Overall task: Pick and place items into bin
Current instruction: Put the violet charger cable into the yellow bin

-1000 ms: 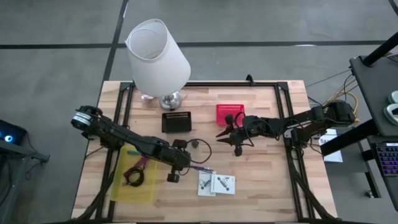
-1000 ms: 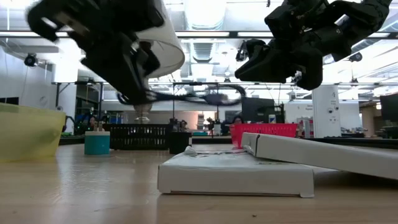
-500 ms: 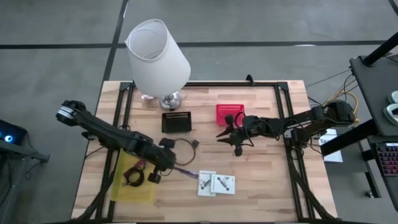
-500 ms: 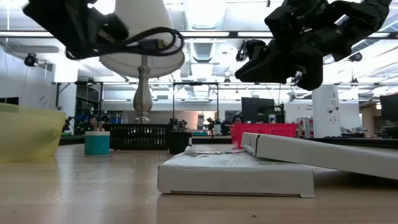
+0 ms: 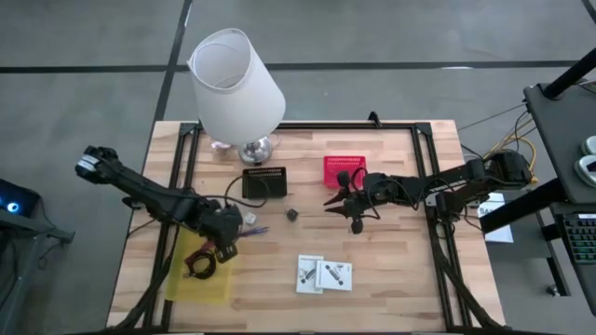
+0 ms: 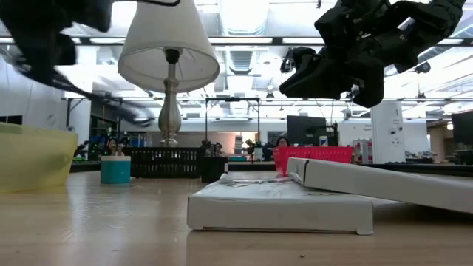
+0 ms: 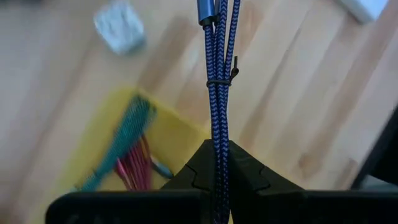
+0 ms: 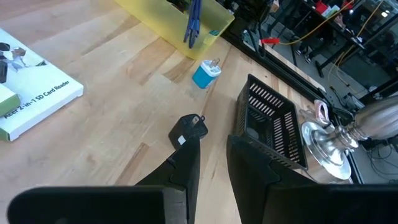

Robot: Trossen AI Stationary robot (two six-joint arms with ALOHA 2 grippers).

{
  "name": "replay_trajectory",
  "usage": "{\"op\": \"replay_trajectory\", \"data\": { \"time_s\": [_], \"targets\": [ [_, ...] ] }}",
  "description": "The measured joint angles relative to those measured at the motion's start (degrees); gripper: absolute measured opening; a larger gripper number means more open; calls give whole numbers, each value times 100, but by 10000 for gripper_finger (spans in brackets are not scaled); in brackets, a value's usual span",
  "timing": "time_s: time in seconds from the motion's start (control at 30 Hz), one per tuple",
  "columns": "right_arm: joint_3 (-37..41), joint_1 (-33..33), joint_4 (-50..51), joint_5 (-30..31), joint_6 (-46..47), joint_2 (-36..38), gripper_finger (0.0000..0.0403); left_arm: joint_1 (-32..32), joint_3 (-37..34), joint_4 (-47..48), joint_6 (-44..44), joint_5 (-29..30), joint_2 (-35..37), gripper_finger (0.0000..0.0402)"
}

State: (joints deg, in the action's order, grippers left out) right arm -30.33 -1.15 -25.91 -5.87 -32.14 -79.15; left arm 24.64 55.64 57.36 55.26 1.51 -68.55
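Left gripper [image 5: 226, 239] is clamping tight on the blue braided cable [image 7: 218, 87], carrying it in the air at the edge of the yellow bin [image 5: 182, 279]. Teal braided cable and maroon strap [image 5: 197, 265] are lying in the bin. Two white packets [image 5: 324, 274] are sitting on the table [image 5: 391, 279], well apart from the bin. Right gripper [image 5: 351, 212] is hovering beside the red basket [image 5: 341, 167], fingers slightly apart, holding nothing.
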Motion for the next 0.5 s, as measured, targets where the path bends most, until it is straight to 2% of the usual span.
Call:
{"op": "replay_trajectory", "data": {
  "time_s": [0.13,0.23,0.4,0.5],
  "targets": [
    [0,0,0,0,0,0,68,121,47,77,363,-515,36,2],
    [0,1,-2,-1,0,0,68,205,198,250,446,-685,45,2],
    [0,1,-4,-2,0,0,68,377,594,1085,527,-947,37,2],
    [0,0,-4,-2,0,0,68,433,819,1728,1051,-1139,38,2]
  ]
}}
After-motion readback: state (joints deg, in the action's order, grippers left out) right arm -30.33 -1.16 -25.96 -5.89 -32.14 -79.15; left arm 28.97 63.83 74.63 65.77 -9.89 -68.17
